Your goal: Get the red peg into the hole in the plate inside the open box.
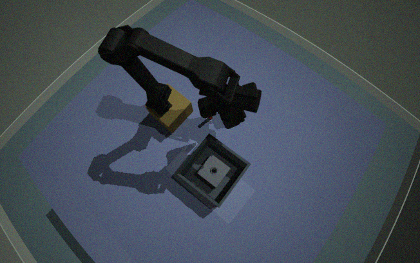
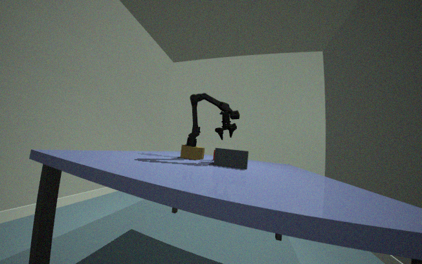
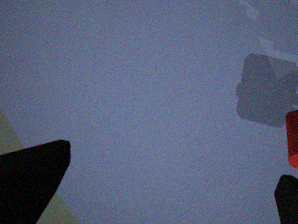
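Observation:
The red peg (image 1: 210, 118) (image 2: 214, 154) (image 3: 293, 140) appears to stand upright on the table, between the arm's base and the box. In the exterior view the box hides most of it; in the wrist view it is cut off at the right edge, near the right finger. The open dark grey box (image 1: 196, 189) (image 2: 231, 158) has a light plate (image 1: 222, 175) at its bottom, with a round hole in it. My gripper (image 2: 226, 138) (image 3: 175, 170) points down, open and empty, well above the table and higher than the box's rim. In the top view the arm hides its fingertips.
The arm stands on a yellow block (image 1: 180, 107) (image 2: 192, 152), to the upper left of the box in the top view. The box's walls rise around the plate on all sides. The arm's shadow falls across the blue table (image 1: 306, 155) (image 2: 275, 187).

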Controlling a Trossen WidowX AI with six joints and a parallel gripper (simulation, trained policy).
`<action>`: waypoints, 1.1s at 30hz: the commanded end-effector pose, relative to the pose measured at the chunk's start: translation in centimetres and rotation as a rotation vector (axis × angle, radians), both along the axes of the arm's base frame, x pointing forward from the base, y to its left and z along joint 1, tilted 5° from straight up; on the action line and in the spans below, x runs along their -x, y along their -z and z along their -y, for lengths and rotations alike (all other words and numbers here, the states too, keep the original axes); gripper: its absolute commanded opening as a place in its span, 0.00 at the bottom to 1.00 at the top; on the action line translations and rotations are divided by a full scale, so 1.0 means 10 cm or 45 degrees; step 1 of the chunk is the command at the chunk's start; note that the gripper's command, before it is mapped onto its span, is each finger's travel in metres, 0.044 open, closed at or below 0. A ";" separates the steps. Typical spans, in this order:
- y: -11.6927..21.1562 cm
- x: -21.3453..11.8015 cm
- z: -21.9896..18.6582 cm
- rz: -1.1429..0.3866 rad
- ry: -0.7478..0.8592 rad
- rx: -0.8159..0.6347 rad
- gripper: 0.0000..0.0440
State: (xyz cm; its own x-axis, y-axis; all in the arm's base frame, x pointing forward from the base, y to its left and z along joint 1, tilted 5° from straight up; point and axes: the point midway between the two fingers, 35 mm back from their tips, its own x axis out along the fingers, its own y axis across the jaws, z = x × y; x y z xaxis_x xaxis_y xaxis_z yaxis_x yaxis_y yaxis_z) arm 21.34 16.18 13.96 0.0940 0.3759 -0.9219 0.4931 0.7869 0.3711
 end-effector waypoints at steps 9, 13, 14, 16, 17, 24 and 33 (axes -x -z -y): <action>0.14 0.44 0.16 -0.277 0.158 0.342 1.00; 0.20 0.53 0.19 -0.324 0.181 0.435 1.00; 0.21 0.54 0.20 -0.332 0.183 0.454 1.00; 0.24 0.56 0.20 -0.344 0.186 0.487 1.00; 0.26 0.56 0.21 -0.349 0.186 0.501 1.00; 0.38 0.57 0.22 -0.362 0.176 0.573 1.00; 0.59 0.57 0.22 -0.366 0.165 0.628 1.00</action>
State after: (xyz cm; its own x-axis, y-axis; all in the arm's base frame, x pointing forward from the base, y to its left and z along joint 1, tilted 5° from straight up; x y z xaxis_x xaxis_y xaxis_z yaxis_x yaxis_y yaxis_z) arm 15.81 14.16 8.90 -0.1644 -0.0826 -0.9829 0.6255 0.7617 -0.1686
